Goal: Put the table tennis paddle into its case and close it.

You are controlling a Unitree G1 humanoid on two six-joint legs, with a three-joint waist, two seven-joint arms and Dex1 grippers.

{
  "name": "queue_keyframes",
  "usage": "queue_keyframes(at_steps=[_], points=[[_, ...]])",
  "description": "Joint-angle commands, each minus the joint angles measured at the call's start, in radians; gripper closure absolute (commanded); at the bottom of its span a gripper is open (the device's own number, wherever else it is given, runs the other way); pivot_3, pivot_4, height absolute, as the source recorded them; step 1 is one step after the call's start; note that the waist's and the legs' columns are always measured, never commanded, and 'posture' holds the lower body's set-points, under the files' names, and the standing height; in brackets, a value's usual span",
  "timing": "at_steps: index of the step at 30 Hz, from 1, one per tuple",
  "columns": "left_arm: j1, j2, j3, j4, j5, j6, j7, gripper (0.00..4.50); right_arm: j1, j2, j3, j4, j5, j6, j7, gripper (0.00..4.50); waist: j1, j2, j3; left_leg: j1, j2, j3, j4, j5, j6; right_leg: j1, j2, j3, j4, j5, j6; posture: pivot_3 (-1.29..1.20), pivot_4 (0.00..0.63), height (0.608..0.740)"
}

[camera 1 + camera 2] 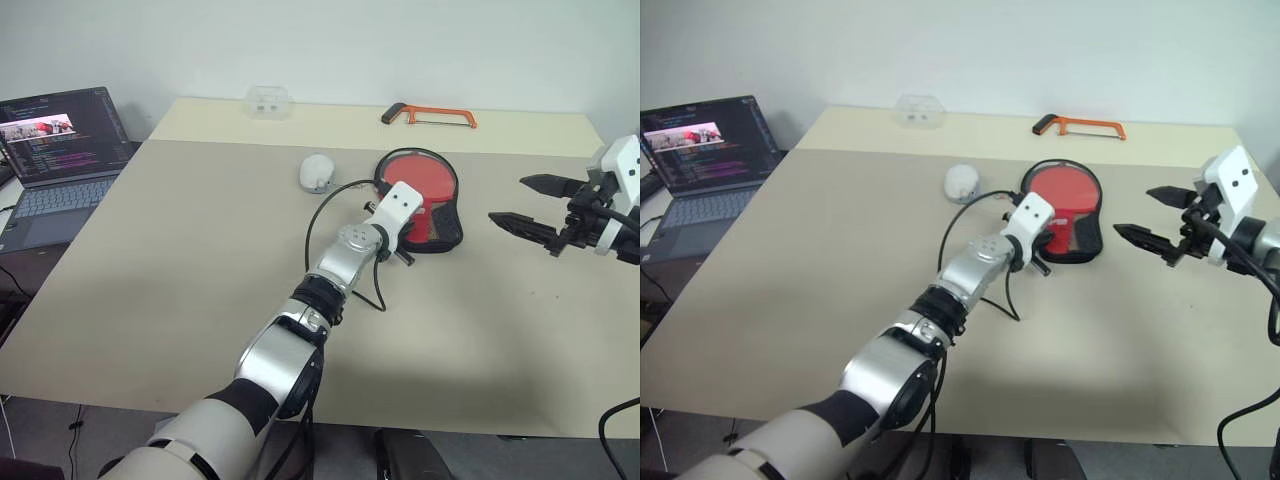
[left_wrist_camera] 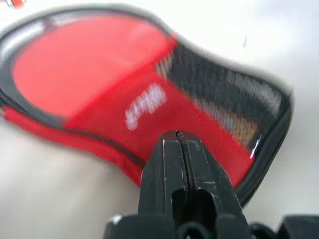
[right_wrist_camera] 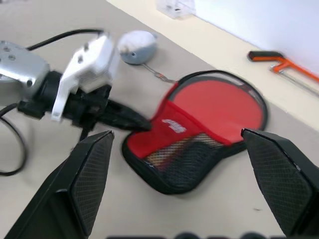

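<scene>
Paddle [image 1: 418, 176] inside case [image 1: 440, 228], at closed left hand [image 3: 142, 123] tips.

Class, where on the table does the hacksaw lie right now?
The hacksaw lies at the table's far edge, right of centre, behind the case.

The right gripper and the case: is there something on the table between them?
No. In the left eye view, bare table separates the open right gripper from the case.
</scene>
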Motion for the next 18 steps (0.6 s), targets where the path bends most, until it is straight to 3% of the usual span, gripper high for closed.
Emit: queue_keyframes(at_steps=[1,4,8,13,18], points=[[0.04,0.159,0.089,-0.382,-0.17,0.165,-0.216,4.13,-0.045,0.091,-0.065,0.021,0.103,0.14,-0.119,0.0,-0.012,0.0,0.0,0.001,0.001,0.001,0.0,0.0,-0.001,0.0,0.001,0.001,0.0,0.0,0.0,0.0,0.15,0.74],[0.12,0.334,0.103,-0.615,-0.298,0.288,-0.408,3.26,-0.089,0.195,-0.107,0.103,0.147,0.28,-0.256,0.0,-0.024,0.001,-0.001,0.004,0.002,0.001,-0.002,0.002,-0.003,0.0,0.002,0.001,0.002,0.0,0.0,0.0,0.15,0.74],[0.211,0.519,0.148,-0.726,-0.385,0.386,-0.511,1.84,-0.147,0.324,-0.194,0.238,0.162,0.432,-0.451,0.0,-0.017,0.002,-0.001,0.007,0.004,0.0,-0.001,0.002,-0.004,0.005,0.0,0.0,0.001,0.0,0.0,0.0,0.15,0.74],[0.322,0.628,0.186,-0.814,-0.452,0.448,-0.538,0.04,-0.149,0.433,-0.254,0.286,0.164,0.473,-0.563,0.0,-0.006,0.002,-0.001,0.006,0.002,-0.001,0.0,0.002,-0.001,0.005,-0.002,0.0,0.002,0.0,0.0,0.0,0.15,0.74],[0.408,0.667,0.175,-0.857,-0.372,0.382,-0.445,0.04,-0.117,0.523,-0.285,0.278,0.174,0.466,-0.622,0.0,-0.002,0.002,-0.001,0.006,0.001,0.0,-0.001,0.001,0.001,0.004,-0.001,0.0,0.001,0.0,0.0,0.0,0.15,0.74]])
